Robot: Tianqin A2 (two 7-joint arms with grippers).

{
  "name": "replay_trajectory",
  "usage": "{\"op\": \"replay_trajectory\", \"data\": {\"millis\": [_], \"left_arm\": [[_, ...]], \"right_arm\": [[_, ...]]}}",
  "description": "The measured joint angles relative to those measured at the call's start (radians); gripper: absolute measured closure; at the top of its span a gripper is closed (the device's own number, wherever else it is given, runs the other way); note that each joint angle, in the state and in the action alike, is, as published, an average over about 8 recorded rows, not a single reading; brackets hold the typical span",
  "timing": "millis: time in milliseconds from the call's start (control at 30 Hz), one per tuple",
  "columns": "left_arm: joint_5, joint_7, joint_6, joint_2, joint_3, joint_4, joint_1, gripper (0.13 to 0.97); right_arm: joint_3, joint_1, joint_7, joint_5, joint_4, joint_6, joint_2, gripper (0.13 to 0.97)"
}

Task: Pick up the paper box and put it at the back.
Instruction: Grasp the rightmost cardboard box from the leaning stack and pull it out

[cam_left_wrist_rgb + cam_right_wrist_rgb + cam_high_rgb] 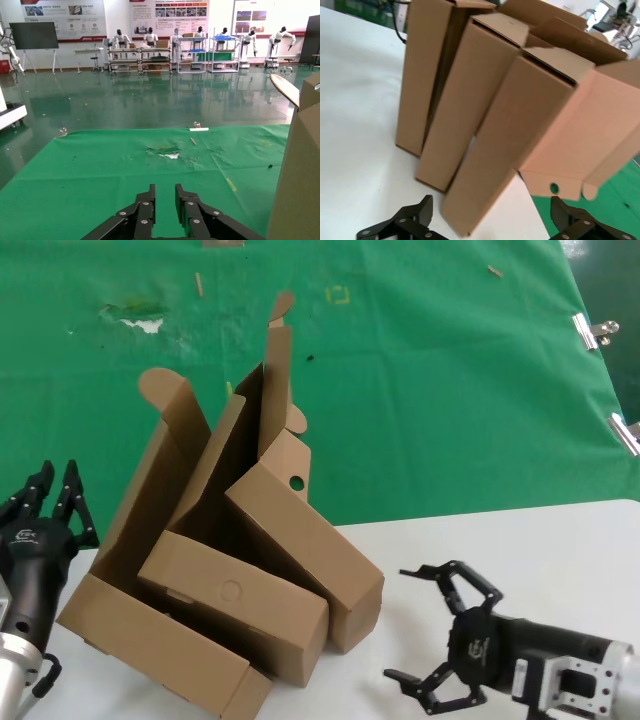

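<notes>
The paper box (320, 550) leans in a cluster of brown cartons where the white table meets the green cloth. It has a small round hole (297, 483), and its lid (278, 390) stands up with rounded tabs. My right gripper (398, 625) is open and empty above the white table, just right of the box. In the right wrist view the box (510, 140) is the nearest carton, and its lower corner lies ahead between the open fingers (415, 217). My left gripper (55, 475) waits left of the cluster, empty, with its fingers (147, 200) nearly together. The green cloth (450, 390) with a yellow square outline (340, 295) lies behind.
A long carton with a circle outline (235, 605) and a tall carton with a rounded flap (150, 500) lean against the paper box. The tall carton's side also shows in the left wrist view (300, 175). Metal clips (590, 332) hold the cloth's right edge.
</notes>
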Motion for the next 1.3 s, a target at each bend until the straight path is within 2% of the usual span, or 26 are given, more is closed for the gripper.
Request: {"op": "replay_trajectory", "data": {"millis": [267, 567, 767, 800, 1067, 1200, 1300], "left_arm": [[0.0, 0.0, 0.0, 0.0, 0.0, 0.0, 0.0, 0.904], [0.0, 0.0, 0.0, 0.0, 0.0, 0.0, 0.0, 0.955], [0.0, 0.0, 0.0, 0.0, 0.0, 0.0, 0.0, 0.956], [0.0, -0.001, 0.0, 0.0, 0.0, 0.0, 0.0, 0.957], [0.0, -0.001, 0.0, 0.0, 0.0, 0.0, 0.0, 0.957], [0.0, 0.0, 0.0, 0.0, 0.0, 0.0, 0.0, 0.957], [0.0, 0.0, 0.0, 0.0, 0.0, 0.0, 0.0, 0.957]], "right_arm": [[-0.054, 0.031, 0.014, -0.024, -0.004, 0.014, -0.014, 0.337], [-0.086, 0.052, 0.022, -0.041, -0.016, 0.045, -0.029, 0.526], [-0.093, 0.055, 0.039, -0.041, -0.019, 0.059, -0.03, 0.688], [-0.094, 0.055, 0.044, -0.041, -0.017, 0.061, -0.029, 0.688], [-0.107, 0.048, 0.109, -0.057, 0.028, 0.076, 0.003, 0.844], [-0.11, 0.038, 0.158, -0.072, 0.066, 0.096, 0.023, 0.844], [-0.109, 0.021, 0.227, -0.102, 0.113, 0.131, 0.039, 0.877]]}}
